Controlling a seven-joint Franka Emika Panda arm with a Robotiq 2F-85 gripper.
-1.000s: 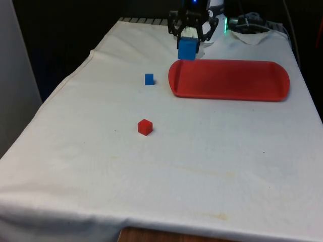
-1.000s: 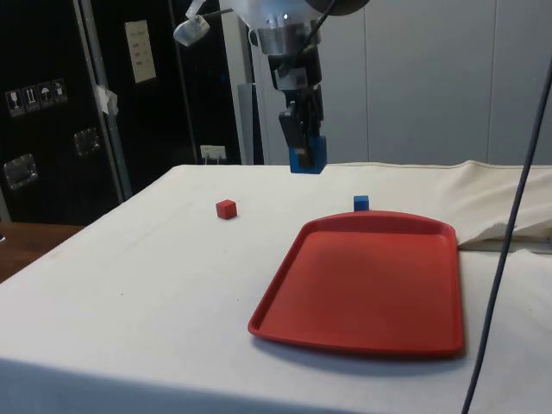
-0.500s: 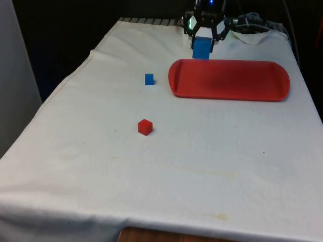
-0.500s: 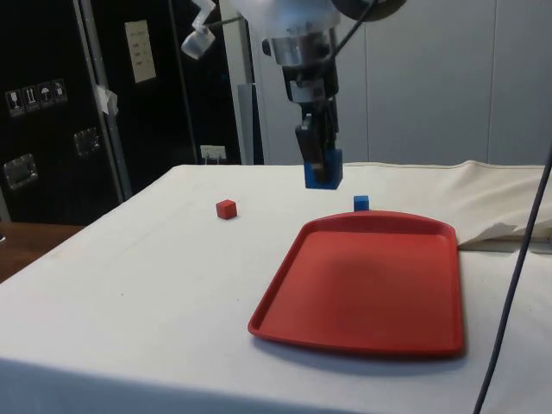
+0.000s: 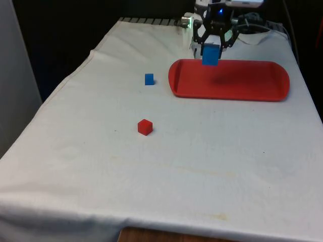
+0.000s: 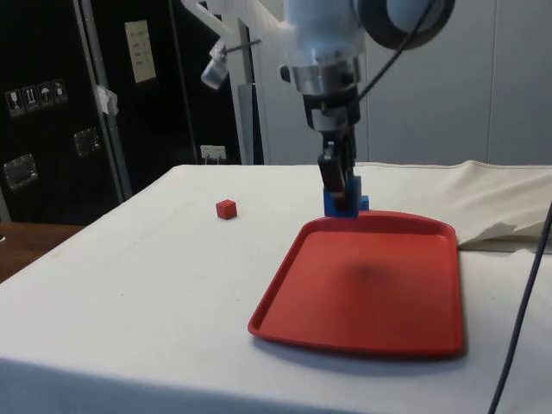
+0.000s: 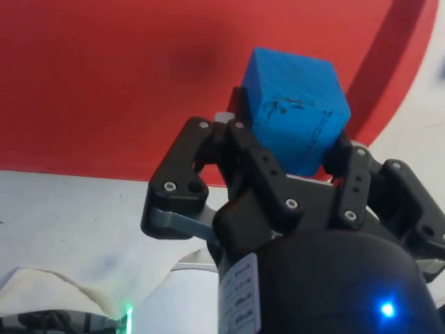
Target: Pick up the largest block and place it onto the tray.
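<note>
The tool [image 5: 211,46] is closed on the large blue block [image 5: 210,54], its two black fingers [image 7: 259,174] pressing the block's opposite sides. It holds the block in the air, clear of the worktop [image 5: 151,166] and not touching anything below. In the front view the block hangs over the far edge of the red tray [image 5: 237,83], toward the tray's left part. In the side view the tool [image 6: 337,185] and block [image 6: 338,203] sit above the tray's [image 6: 362,302] far end, and a faint dark shadow lies on the tray's floor beneath. The wrist view shows the block [image 7: 295,108] with the tray's red floor [image 7: 104,83] behind it and the white cloth past the tray's curved rim.

The tray lies flat on the right far part of the worktop, with nothing resting in it. A small blue block [image 5: 149,79] stands on the cloth just left of the tray in the front view, apart from its rim. A small red block [image 5: 145,127] sits nearer and a little further left, well apart from the tray; the side view shows it [image 6: 226,208] alone on the cloth.
</note>
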